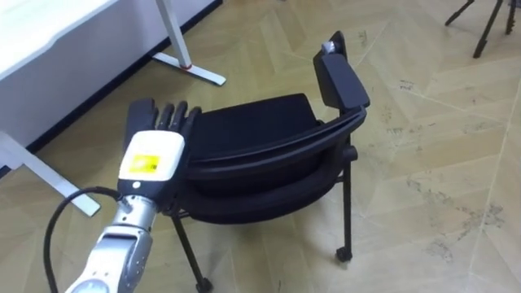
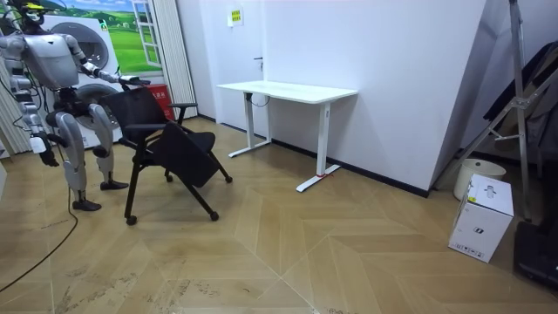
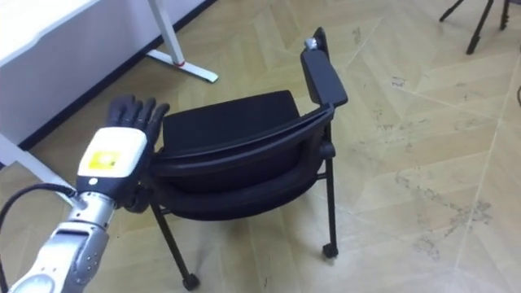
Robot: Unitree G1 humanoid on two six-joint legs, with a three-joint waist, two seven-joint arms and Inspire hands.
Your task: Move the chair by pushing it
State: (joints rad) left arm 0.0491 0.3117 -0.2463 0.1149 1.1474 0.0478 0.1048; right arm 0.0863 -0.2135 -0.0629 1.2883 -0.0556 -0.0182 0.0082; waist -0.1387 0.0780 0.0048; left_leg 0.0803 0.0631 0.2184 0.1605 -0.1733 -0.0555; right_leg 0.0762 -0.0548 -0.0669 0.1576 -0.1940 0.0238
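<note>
Chair [image 1: 260, 134], near edge: left hand [image 1: 155, 138] flat, fingers straight, contact unclear; its yellow label [image 1: 146, 163] unreadable; right hand [image 2: 41, 146] hangs.

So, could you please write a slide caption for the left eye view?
Left hand, fingers straight, held beside the back of the black chair, near a white desk.

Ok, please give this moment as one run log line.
stage: push chair | left hand: open, fingers beside chair back | right hand: hangs at side | chair: on floor near desk
</note>
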